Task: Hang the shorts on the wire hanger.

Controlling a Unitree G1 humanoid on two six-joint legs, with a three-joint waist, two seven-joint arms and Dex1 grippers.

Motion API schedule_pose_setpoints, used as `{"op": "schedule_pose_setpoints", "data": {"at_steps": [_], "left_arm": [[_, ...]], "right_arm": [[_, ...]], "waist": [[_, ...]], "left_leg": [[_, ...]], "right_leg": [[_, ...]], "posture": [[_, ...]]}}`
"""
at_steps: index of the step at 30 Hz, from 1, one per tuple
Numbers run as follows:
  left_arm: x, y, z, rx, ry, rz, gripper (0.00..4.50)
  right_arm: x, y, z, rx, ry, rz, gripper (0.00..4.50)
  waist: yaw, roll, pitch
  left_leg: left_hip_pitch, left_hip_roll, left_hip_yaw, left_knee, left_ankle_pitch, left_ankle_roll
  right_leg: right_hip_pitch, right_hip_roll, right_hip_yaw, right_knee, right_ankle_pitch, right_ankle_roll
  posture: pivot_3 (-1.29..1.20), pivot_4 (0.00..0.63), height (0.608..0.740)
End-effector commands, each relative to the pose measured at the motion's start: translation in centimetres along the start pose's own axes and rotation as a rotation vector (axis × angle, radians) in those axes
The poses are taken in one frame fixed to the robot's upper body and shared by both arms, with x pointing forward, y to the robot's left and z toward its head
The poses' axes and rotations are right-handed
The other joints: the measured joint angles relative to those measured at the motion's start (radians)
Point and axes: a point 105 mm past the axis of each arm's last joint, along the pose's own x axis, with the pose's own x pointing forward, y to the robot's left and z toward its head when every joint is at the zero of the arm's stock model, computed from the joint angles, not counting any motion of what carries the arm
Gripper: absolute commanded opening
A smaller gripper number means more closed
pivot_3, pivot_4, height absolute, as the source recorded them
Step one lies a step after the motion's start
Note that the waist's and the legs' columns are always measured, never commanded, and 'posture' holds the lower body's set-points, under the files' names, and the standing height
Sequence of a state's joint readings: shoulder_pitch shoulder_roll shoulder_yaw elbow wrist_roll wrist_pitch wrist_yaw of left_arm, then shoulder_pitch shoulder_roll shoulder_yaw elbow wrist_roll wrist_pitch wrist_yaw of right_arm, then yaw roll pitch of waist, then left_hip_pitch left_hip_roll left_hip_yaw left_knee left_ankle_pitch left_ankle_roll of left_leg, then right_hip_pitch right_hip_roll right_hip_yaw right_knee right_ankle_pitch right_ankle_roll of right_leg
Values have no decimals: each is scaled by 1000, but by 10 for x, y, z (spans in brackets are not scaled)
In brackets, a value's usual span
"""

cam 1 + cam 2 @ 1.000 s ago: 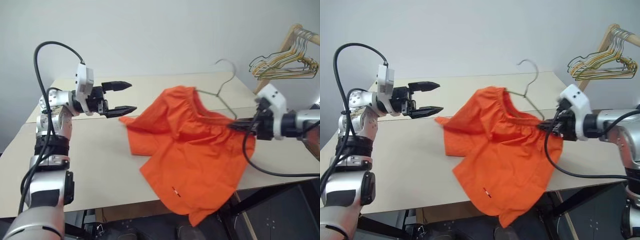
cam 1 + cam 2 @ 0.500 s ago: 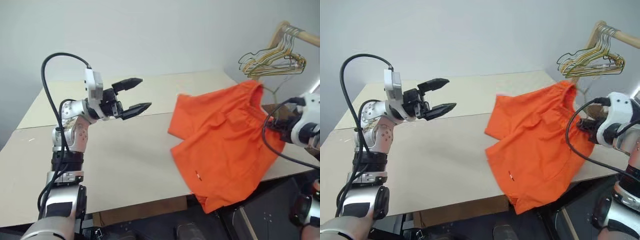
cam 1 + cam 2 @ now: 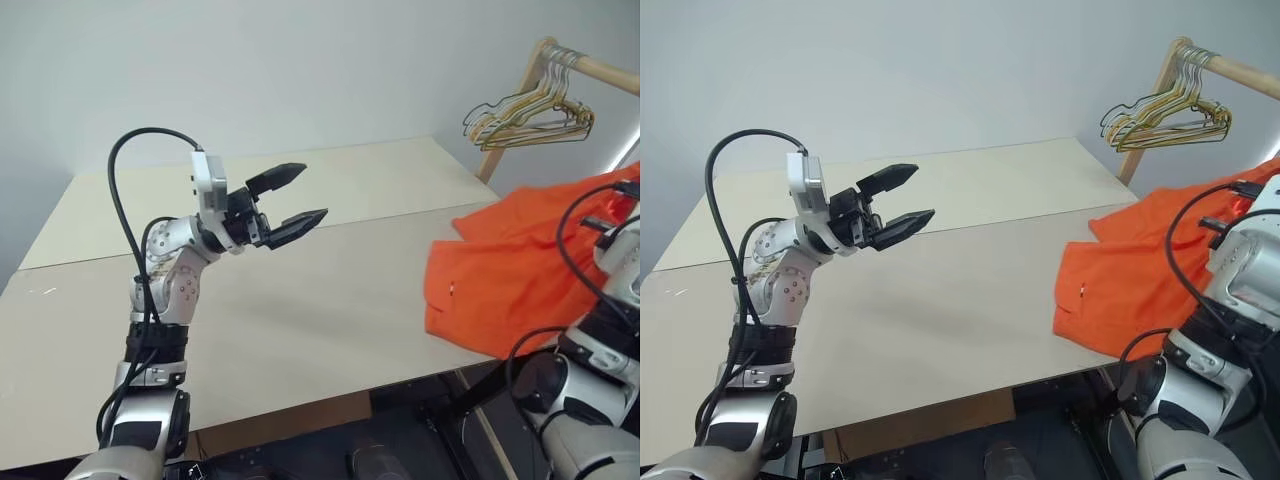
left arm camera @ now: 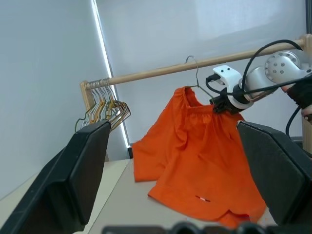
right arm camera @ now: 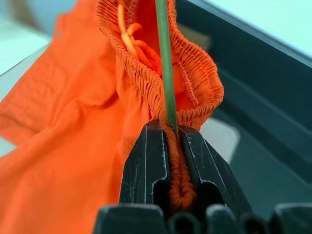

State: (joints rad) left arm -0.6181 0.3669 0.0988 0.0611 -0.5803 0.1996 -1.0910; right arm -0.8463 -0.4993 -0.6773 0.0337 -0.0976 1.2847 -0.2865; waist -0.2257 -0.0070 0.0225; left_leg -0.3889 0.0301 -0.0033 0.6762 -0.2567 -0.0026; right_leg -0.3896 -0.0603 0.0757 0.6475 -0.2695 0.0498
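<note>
A plain pale grey wall (image 3: 330, 70) backs a wide beige tabletop (image 3: 330, 300); a wooden rail (image 3: 590, 68) carries spare wire hangers (image 3: 530, 115).

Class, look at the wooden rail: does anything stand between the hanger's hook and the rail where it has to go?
Nothing visible does. The wire hanger, carrying the shorts and clamped by the right gripper, has its hook up at a bare stretch of the rail; the spare hangers bunch at the far end.

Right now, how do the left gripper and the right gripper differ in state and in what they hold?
The left gripper is wide open and holds nothing; the right gripper is shut on the waistband of the orange shorts and on the wire hanger passing through it. The left gripper hangs above the bare table; the right gripper is past the table's right end, near the wooden rail. Both have two black fingers.
</note>
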Motion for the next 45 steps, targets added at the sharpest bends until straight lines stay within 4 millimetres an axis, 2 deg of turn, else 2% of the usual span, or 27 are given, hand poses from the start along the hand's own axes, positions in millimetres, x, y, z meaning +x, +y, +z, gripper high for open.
{"op": "schedule_pose_setpoints", "data": {"at_steps": [1, 3, 5, 9, 14, 23, 30, 35, 45], "left_arm": [[0, -1, 10, 40, -1, 0, 4500], [-1, -1, 10, 42, 2, 5, 4500], [-2, -1, 10, 42, 3, 6, 4500], [-1, -1, 9, 38, 8, -3, 4500], [1, -2, 6, 34, 21, -20, 4500], [1, -4, 6, 23, 8, -50, 4500], [0, -5, 4, 24, 13, -54, 4500], [0, -5, 3, 26, 16, -55, 4500], [-3, -6, 2, 30, 27, -44, 4500]], "right_arm": [[0, -24, 37, 151, -117, -88, 124], [3, -28, 44, 230, -122, -73, 124], [5, -34, 51, 238, -140, -90, 124], [21, -46, 57, 317, -76, -54, 124], [35, -43, 57, 434, 8, 30, 124], [49, -34, 56, 573, 86, 105, 124], [57, -30, 45, 576, 114, 103, 124], [59, -26, 37, 464, 121, 74, 124], [48, -26, 55, 334, 32, -11, 3382]], "waist": [[-1, 0, 0], [-1, 1, 0], [-1, 1, 0], [-3, 2, 1], [-11, 2, 1], [-28, 4, 2], [-40, 4, 2], [-43, 4, 2], [-41, 4, 2]], "left_leg": [[0, 0, 0, 0, 0, 0], [0, 0, 0, 0, 0, 0], [0, 0, 1, 0, 0, 0], [1, -1, 3, 0, 0, 0], [4, 0, 5, -4, 0, 0], [8, -1, 12, -10, 0, 0], [8, -1, 14, -10, 0, 0], [10, -1, 16, -11, 0, 0], [11, -1, 17, -11, 0, 1]], "right_leg": [[0, 0, 0, 0, 0, 0], [0, 0, 0, 0, 0, 0], [1, 0, 0, -1, 0, 0], [1, 0, 1, -3, 0, 0], [2, 0, 4, -4, 0, 0], [3, 1, 11, -7, -1, 1], [3, 1, 13, -7, -1, 2], [3, 1, 16, -7, -2, 3], [3, 1, 18, -7, -2, 3]], "posture": [[-217, 0, 740], [-213, 0, 740], [-214, 0, 740], [-220, 0, 740], [-236, 0, 740], [-253, 0, 740], [-257, 0, 740], [-253, 0, 740], [-236, 0, 740]]}}
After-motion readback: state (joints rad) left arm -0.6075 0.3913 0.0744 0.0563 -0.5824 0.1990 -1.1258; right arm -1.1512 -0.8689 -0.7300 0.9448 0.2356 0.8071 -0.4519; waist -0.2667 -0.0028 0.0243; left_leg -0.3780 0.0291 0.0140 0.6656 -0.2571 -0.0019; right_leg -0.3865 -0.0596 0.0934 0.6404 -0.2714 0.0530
